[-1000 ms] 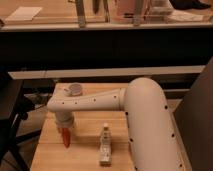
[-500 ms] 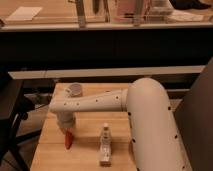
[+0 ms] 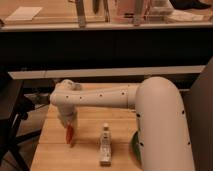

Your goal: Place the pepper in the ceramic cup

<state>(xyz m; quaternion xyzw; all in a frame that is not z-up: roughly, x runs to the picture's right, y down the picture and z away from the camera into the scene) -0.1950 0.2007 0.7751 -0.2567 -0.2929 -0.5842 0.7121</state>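
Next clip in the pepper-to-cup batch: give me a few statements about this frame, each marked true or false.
1. The gripper is low over the left part of the wooden table, jaws shut on the pepper. True.
2. The pepper lies inside the ceramic cup. False: it hangs upright at the gripper's tip, and no cup is in view.
3. A clear bottle with a white cap is on the table, to the right of the pepper in the picture. True.
4. The jaws grip the bottle. False: the bottle sits apart from the gripper, untouched.
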